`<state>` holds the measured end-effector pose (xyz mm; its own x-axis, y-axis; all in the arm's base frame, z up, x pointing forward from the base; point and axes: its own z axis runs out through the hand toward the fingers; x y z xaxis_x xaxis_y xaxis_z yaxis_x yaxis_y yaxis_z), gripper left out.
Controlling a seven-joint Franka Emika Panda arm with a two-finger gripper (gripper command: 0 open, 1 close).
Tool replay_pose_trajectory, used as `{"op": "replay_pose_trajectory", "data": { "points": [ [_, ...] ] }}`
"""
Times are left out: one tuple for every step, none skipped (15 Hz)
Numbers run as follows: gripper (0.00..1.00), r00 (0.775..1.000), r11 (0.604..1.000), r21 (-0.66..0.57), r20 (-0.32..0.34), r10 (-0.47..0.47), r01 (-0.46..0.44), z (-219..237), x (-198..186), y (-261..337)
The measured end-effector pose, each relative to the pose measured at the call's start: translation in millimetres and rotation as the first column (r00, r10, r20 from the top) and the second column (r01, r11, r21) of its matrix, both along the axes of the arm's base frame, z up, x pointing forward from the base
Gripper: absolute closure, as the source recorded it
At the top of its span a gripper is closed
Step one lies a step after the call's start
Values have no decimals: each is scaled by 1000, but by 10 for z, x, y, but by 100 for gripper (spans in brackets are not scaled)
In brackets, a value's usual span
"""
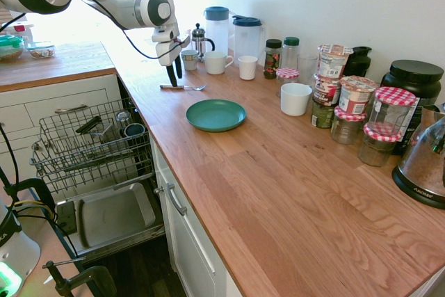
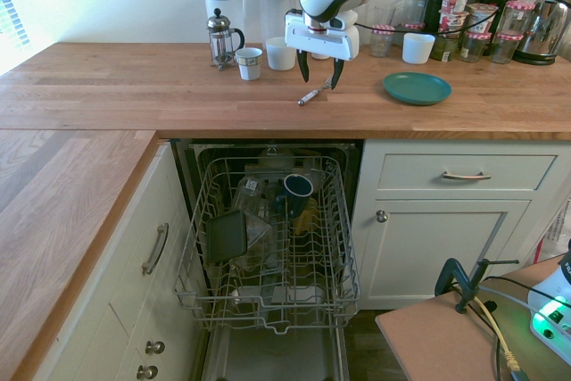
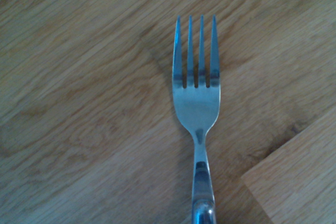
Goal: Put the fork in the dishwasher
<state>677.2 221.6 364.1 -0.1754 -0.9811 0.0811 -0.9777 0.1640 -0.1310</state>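
Silver and slim, the fork (image 1: 182, 87) lies flat on the wooden countertop (image 1: 278, 172), in the upper left part of the first exterior view. The gripper (image 1: 174, 74) points down right above it, with both fingers apart and nothing between them. In the second exterior view the fork (image 2: 314, 93) is in the upper middle, partly behind the open gripper (image 2: 319, 73), near the counter edge. The wrist view shows the fork (image 3: 196, 103) from close, four tines on the wood grain. The dishwasher (image 2: 272, 247) stands open under the counter, in the lower middle of that view, its grey wire rack (image 2: 268, 301) pulled out. A green plate (image 2: 417, 88) rests on the counter, well apart from the fork.
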Motion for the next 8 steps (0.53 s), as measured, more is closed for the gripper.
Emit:
{"op": "replay_pose_trajectory", "data": {
  "points": [
    [0,1000,1000,-1,0,-5,5,-26,21,-8],
    [0,1000,1000,-2,1,-11,11,-37,40,-26],
    [0,1000,1000,-2,1,-16,16,-42,62,-45],
    [0,1000,1000,-2,-1,-20,20,-52,83,-60],
    [0,1000,1000,-2,-5,-23,23,-70,102,-66],
    [0,1000,1000,-3,-11,-26,26,-93,120,-62],
    [0,999,1000,-2,-16,-28,28,-117,141,-56],
    [0,999,1000,-1,-20,-30,30,-138,163,-55]
  ]
}}
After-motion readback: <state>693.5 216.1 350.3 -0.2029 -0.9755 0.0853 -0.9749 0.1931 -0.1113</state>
